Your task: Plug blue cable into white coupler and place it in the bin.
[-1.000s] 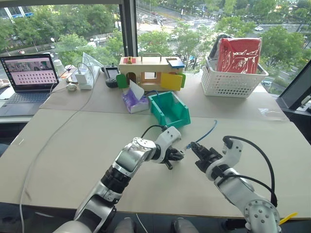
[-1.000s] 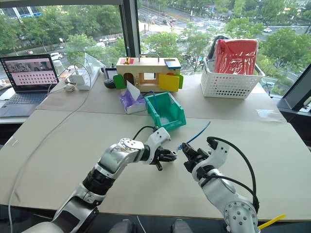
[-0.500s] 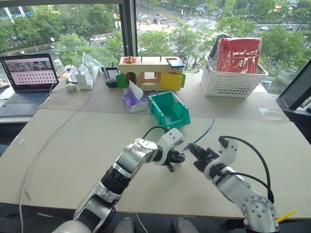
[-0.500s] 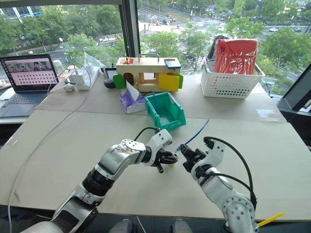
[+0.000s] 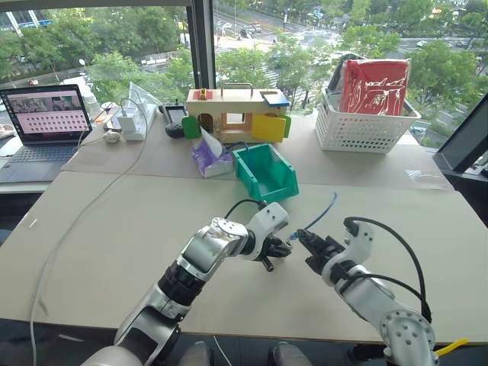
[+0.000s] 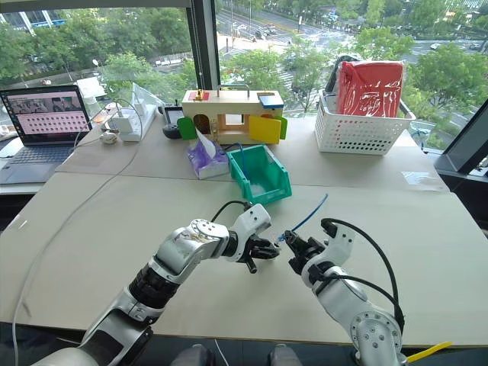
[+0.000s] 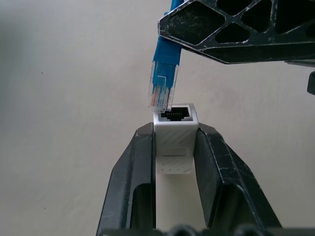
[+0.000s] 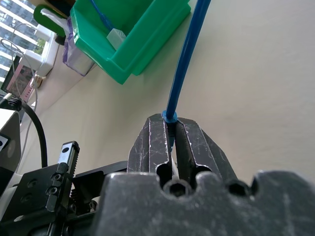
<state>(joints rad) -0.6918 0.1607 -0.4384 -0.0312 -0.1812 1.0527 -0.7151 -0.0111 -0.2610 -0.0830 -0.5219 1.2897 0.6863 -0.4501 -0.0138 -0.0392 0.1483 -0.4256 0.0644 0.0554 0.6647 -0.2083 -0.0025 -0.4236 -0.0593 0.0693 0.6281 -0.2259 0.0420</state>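
Left fingers (image 7: 174, 162) clamped on white coupler (image 7: 174, 140), socket up. Right fingers (image 8: 170, 135) pinched on blue cable (image 7: 164, 73), clear plug just beside the coupler's socket, not seated. All nearer than the bin (image 5: 265, 174), above tabletop (image 5: 114, 229).

beige table (image 5: 114, 229), big windows (image 5: 114, 38); leafy daylight

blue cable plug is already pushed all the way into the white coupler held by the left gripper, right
Not quite. In the left wrist view the blue cable plug is still outside, its tip at the socket's edge. The white coupler is indeed clamped in the left gripper.
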